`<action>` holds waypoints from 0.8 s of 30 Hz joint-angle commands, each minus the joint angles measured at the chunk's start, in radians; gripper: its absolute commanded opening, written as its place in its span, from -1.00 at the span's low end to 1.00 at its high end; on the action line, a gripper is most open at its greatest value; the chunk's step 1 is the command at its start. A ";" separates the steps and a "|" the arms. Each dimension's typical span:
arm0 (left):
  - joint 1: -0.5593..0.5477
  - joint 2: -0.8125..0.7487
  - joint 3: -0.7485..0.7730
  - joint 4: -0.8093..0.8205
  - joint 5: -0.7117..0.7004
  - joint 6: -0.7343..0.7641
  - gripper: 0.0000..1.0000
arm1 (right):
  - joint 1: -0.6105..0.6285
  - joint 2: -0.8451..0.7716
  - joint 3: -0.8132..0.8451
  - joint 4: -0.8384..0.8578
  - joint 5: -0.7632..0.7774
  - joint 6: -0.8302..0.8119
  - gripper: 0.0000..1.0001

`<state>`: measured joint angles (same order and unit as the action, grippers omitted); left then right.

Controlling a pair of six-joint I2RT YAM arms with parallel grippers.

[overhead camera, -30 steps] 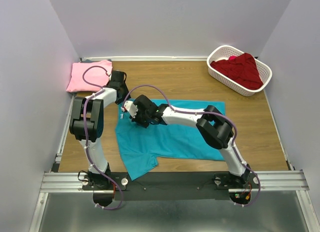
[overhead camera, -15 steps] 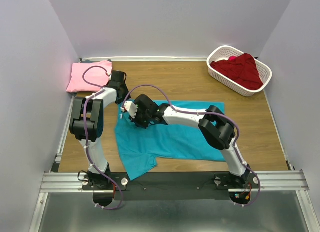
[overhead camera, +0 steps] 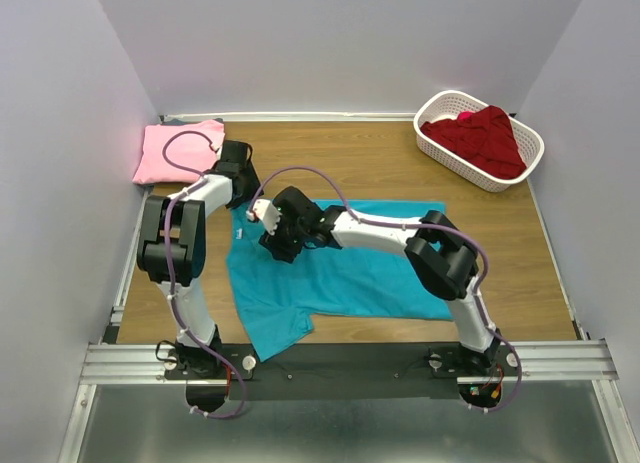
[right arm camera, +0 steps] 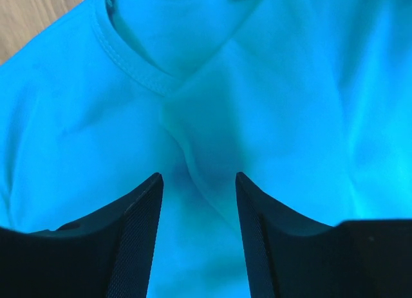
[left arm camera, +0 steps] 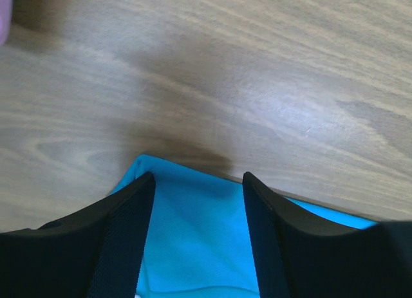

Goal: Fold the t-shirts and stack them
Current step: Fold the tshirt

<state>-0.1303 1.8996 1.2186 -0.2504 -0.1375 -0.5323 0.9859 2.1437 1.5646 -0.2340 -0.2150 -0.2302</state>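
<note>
Wooden table (overhead camera: 380, 163), teal t-shirt (overhead camera: 350, 278) spread flat, left pincer (left arm camera: 198, 177), right pincer (right arm camera: 198, 177) parted

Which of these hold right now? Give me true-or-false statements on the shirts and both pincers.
1. The teal shirt lies spread on the table. True.
2. The pink shirt lies on the teal shirt. False: it sits folded, apart, at the far left.
3. The red shirt is in the white basket. True.
4. The left pincer is shut on cloth. False: it is open over a teal corner.
5. The right pincer is over bare wood. False: it is open over the teal shirt.
</note>
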 commanded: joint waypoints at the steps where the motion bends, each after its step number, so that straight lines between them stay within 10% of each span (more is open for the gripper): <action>1: 0.008 -0.112 -0.019 -0.033 -0.073 -0.012 0.49 | -0.073 -0.146 -0.049 -0.007 0.036 0.048 0.15; 7: 0.001 -0.241 -0.051 -0.041 -0.073 -0.043 0.55 | -0.211 -0.269 -0.173 -0.004 0.051 0.118 0.14; 14: -0.069 -0.297 -0.165 -0.036 -0.018 -0.098 -0.01 | -0.433 -0.337 -0.291 0.002 0.086 0.227 -0.17; 24: -0.078 -0.206 -0.283 0.026 0.018 -0.175 -0.28 | -0.636 -0.370 -0.428 0.024 0.177 0.407 -0.28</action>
<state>-0.2169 1.6646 0.9604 -0.2607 -0.1329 -0.6575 0.3882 1.8160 1.1843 -0.2188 -0.1089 0.0811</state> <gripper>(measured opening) 0.368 0.363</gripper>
